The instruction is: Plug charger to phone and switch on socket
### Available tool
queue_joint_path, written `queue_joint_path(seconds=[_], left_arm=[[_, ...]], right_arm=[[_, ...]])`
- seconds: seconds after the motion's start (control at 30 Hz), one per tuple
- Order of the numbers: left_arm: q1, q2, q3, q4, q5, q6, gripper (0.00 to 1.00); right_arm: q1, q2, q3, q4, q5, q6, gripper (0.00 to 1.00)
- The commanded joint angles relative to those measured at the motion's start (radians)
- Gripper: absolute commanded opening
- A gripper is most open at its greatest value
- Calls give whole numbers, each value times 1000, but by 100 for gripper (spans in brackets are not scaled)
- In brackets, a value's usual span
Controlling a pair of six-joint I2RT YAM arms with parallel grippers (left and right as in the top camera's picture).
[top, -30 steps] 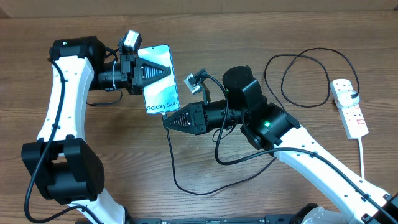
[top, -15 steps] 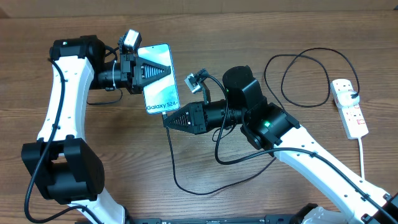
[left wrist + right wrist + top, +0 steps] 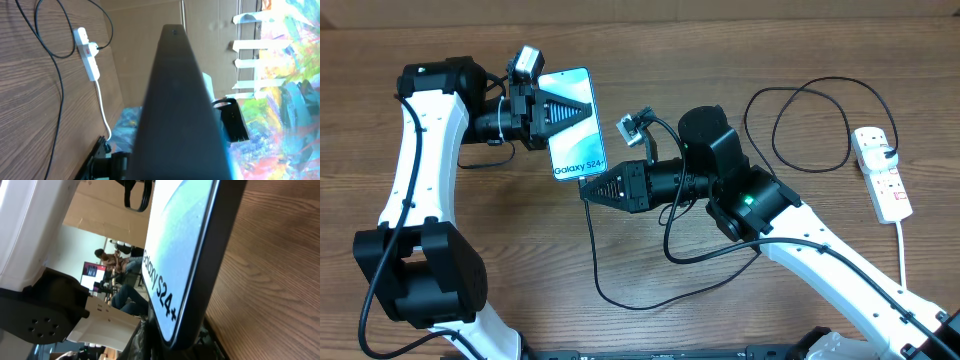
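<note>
The phone (image 3: 572,125), with a light blue screen and "Galaxy S24" text, is held above the table by my left gripper (image 3: 558,112), shut on its sides. My right gripper (image 3: 585,192) is shut at the phone's lower end, with the charger (image 3: 595,255) running out of it as a thin black cable. The connector tip is hidden between the fingers and the phone. In the right wrist view the phone (image 3: 185,255) meets the dark fingers (image 3: 150,347) at its bottom edge. The phone's dark edge (image 3: 175,100) fills the left wrist view. The socket (image 3: 882,175) lies far right.
The black cable loops across the front of the table and again near the white power strip (image 3: 87,55), where it is plugged in. The strip's white cord (image 3: 903,250) runs toward the front edge. Cardboard walls stand behind the table.
The phone and my left gripper have shifted slightly left and away. My right gripper has followed, staying at the phone's lower end. Both grippers stay shut.
</note>
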Motion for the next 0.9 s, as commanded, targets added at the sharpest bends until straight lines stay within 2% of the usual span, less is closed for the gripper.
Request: queue_joint_path(seconds=[0.0,0.63,0.67,0.7,0.73,0.77,0.8,0.87], left_arm=[[-5,-5,3,-5,7,13,4],[-6,-5,3,-32,-35,13,4],[-6,-5,3,-32,-35,13,4],[-6,-5,3,-31,-34,13,5],[-6,-5,3,-31,-34,12,4],[-6,-5,3,-31,-34,12,4],[-6,-5,3,-29,-34,12,4],[-6,-5,3,-17,-35,12,4]], right_arm=[[-3,-11,22,27,64,14,4],[-56,-11,22,69,83,39,4],[-56,-11,22,68,78,39,22],[-56,-11,22,68,68,39,59],[-56,-11,22,68,51,39,84],[-56,-11,22,67,34,34,96],[-56,-11,22,63,13,30,100],[-58,-11,22,39,-25,5,100]])
